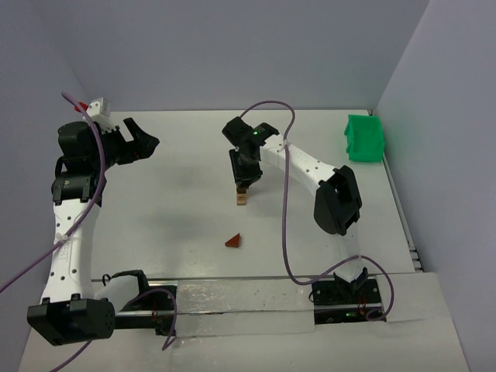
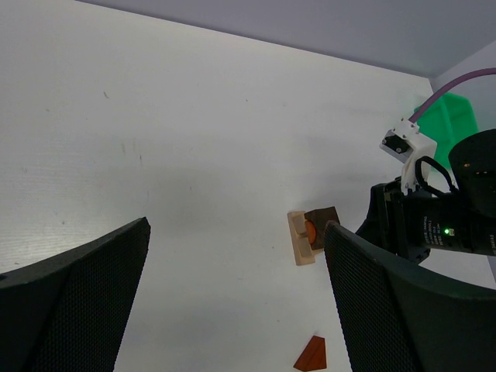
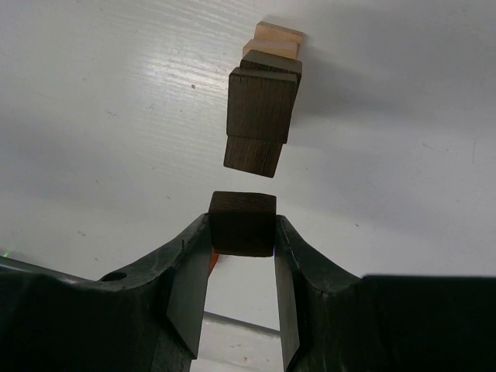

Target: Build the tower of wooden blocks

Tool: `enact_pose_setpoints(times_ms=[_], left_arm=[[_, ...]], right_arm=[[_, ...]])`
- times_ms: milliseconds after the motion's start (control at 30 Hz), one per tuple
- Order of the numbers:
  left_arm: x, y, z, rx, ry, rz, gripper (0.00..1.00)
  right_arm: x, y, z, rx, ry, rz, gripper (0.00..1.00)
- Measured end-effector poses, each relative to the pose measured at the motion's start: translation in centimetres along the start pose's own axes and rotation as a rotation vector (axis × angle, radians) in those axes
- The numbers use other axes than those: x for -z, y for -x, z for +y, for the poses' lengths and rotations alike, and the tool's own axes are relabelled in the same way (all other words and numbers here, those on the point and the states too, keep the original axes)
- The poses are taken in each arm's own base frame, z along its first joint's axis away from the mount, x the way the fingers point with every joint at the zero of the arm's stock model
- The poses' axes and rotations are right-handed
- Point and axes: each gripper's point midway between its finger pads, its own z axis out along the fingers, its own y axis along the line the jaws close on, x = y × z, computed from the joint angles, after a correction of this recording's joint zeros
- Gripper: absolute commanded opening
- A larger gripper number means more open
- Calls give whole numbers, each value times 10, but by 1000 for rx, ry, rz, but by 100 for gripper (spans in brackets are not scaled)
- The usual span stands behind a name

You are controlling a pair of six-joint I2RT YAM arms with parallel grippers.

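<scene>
Two black arm bases (image 1: 74,319) are bolted at the near edge of the white table (image 1: 170,225). Just beyond them, near the middle, a reddish-brown triangular wooden wedge (image 1: 233,241) lies flat by itself. It has bare table on every side and is well apart from everything else.

Farther in stands the wood block tower (image 1: 241,198), a narrow stack of tiny blocks, light tan at the bottom and dark brown above. It stands near the table's centre, with open surface to its left, to its right and toward the near edge. The right gripper (image 1: 243,184) hangs directly over it. In the right wrist view its fingers (image 3: 186,271) pinch a dark brown wooden cube (image 3: 242,223) between their tips. A thin gap shows between that cube and the tower's top block, and the cube is roughly lined up with the stack.

Off to the left, well apart from the tower, the left gripper (image 1: 146,143) hangs above the table. Its fingers (image 2: 77,302) are spread wide with nothing between them, and a broad stretch of bare table separates it from the stack.

At the far right corner, close to the right wall (image 1: 442,116) and the table's right edge, sits a green plastic bin (image 1: 364,138); its inside cannot be seen.
</scene>
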Motion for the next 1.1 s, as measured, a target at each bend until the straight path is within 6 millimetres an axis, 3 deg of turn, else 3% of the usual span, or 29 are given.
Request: enact_pose_setpoints(times_ms=[233, 533, 833, 1000, 1100], left_arm=[[-2, -3, 2, 4, 0, 1, 99], [-3, -4, 3, 4, 0, 1, 99], [-4, -5, 3, 5, 1, 4, 99], [-4, -7, 4, 7, 2, 7, 99], [-4, -7, 4, 6, 2, 6, 99]], right_arm=[[-12, 0, -1, 1, -20, 18, 8], [-10, 6, 0, 0, -23, -1, 9], [-17, 7, -1, -1, -41, 5, 4], [-8, 12, 0, 4, -48, -30, 3], [11, 23, 2, 3, -38, -86, 1]])
